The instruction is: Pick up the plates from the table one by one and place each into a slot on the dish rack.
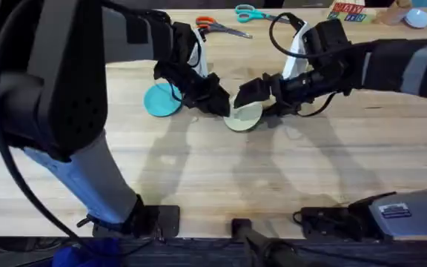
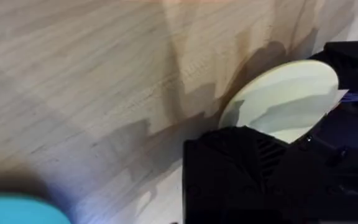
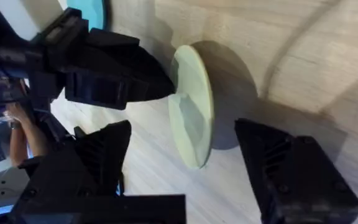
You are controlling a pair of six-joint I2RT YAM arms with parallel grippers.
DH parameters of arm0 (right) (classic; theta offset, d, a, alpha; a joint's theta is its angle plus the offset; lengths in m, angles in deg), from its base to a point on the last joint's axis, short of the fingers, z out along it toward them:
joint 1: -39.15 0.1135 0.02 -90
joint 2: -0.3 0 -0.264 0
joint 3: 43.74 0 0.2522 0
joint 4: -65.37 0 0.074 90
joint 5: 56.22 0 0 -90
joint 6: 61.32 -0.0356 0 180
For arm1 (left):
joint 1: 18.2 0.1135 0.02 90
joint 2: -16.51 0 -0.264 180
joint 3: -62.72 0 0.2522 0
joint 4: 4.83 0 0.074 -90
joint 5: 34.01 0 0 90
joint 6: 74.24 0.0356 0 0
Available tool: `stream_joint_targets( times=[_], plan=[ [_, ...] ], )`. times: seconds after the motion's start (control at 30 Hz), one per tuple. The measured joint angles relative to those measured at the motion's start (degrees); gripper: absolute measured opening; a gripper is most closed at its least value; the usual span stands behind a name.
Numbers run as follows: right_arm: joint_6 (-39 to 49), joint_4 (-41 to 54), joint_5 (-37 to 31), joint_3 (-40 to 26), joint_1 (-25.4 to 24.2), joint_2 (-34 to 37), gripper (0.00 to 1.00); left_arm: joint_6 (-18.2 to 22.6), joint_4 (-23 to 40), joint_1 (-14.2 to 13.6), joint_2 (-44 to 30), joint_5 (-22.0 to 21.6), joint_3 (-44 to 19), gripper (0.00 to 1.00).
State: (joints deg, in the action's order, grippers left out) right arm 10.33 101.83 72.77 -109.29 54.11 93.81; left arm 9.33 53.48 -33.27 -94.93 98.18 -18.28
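Overhead view: table [image 1: 221,178], light wood plank; teal-blue plate [image 1: 161,99] lying flat at mid-left, cream-yellow plate [image 1: 243,116] just right of it, apart. Left gripper [image 1: 217,102] at the cream plate's left edge, tip touching its face; whether its fingers pinch it cannot be told. Right gripper [image 3: 185,165] spread wide, one finger on either side of the cream-yellow plate, which stands tilted on edge. Scissors [image 1: 221,28] at far edge.
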Motion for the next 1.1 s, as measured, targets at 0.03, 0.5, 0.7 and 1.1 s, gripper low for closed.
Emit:
stream_joint_targets(
  times=[0.03, 0.5, 0.7, 1.1],
  plan=[
    [-0.02, 0.00, -0.03, 0.00, 0.00, 0.00, 0.994, 0.00, 0.00, 0.00, 0.00, 0.00, 0.00, 0.042],
    [0.28, -0.15, -0.30, 0.00, -0.02, 0.00, 0.876, 0.00, 0.00, 0.00, 0.00, 0.00, 0.00, 0.041],
    [0.40, -0.20, -0.38, 0.00, -0.02, 0.00, 0.475, 0.00, 0.00, 0.00, 0.00, 0.00, 0.00, 0.042],
    [0.35, -0.09, -0.57, 0.00, -0.37, 0.00, 0.032, 0.00, 0.17, 0.22, 0.00, 0.15, -0.02, 0.042]
  ],
)
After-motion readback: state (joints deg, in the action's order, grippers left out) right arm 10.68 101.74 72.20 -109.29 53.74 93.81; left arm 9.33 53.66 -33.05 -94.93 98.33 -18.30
